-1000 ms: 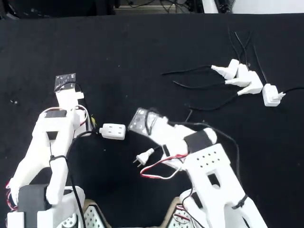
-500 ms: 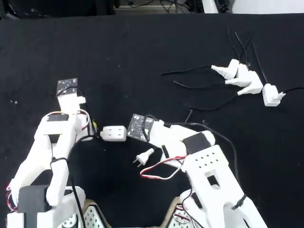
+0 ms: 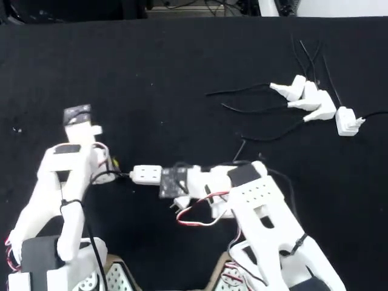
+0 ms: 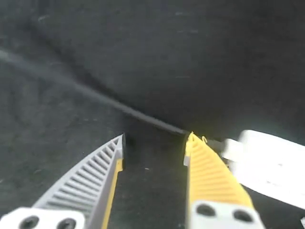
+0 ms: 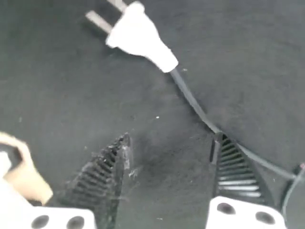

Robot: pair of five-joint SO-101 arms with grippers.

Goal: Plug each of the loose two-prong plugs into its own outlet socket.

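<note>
The right hand [image 5: 169, 143], fingers spread wide, hangs over the black worktop [image 3: 182, 73] low in the centre of the high view. Its tips straddle the black cord [image 5: 190, 100] of a loose white two-prong plug [image 5: 138, 36], which lies flat just beyond them. The plug looks light, hard and smooth, and its limp cord is likely to drag. The surest hold is probably across the flat sides of the moulded body, behind the prongs and clear of the cord.

At lower left, the left hand [image 4: 153, 143] is likewise parted. It holds nothing and is poised beside the white outlet block [image 3: 147, 174], which rests on the cloth between the two arms. The block appears light enough to slide under a push, so it may need bracing.

In the high view the right arm leaves most of the plug in sight, and the block's slots can be made out.

Well apart, at upper right, lies a cluster of white plugs [image 3: 312, 100] with trailing cords. Whether any is seated in a socket cannot be told.
</note>
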